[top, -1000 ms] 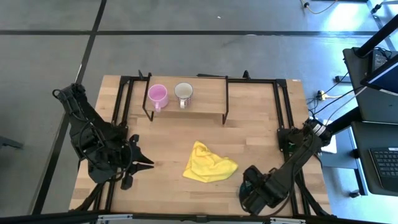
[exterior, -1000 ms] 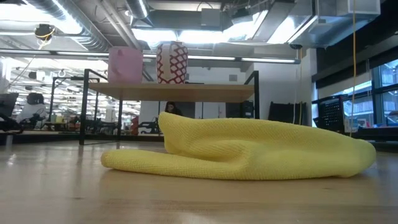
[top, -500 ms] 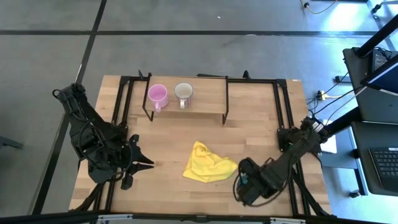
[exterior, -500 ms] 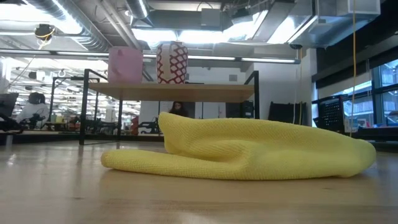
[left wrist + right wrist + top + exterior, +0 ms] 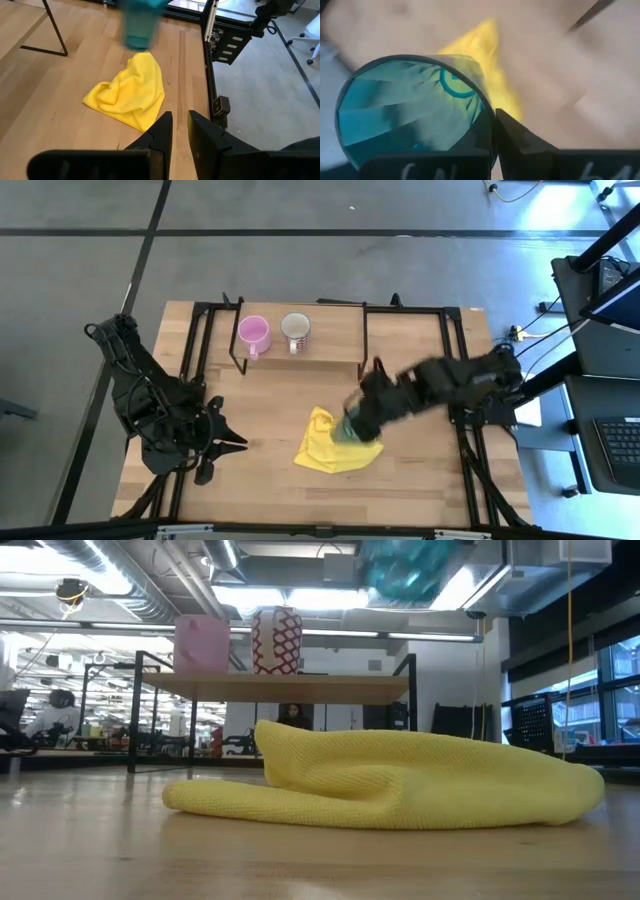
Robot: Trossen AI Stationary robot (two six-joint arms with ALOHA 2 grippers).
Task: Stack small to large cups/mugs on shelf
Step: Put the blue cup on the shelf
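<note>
Translucent teal tumbler (image 5: 410,110) being carried, clamped in right gripper (image 5: 352,423), over yellow cloth (image 5: 335,445); needing placement on light-wood shelf (image 5: 330,335) beside white patterned mug (image 5: 295,329); left gripper (image 5: 179,131) idling part-open.

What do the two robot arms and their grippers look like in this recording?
Both arms are matte black with chunky jointed links and dark cables along them. The left gripper ends in two pointed black fingers, flat-sided and wedge-shaped. The right gripper has the same dark, angular fingers. No coloured markings are visible on either.
</note>
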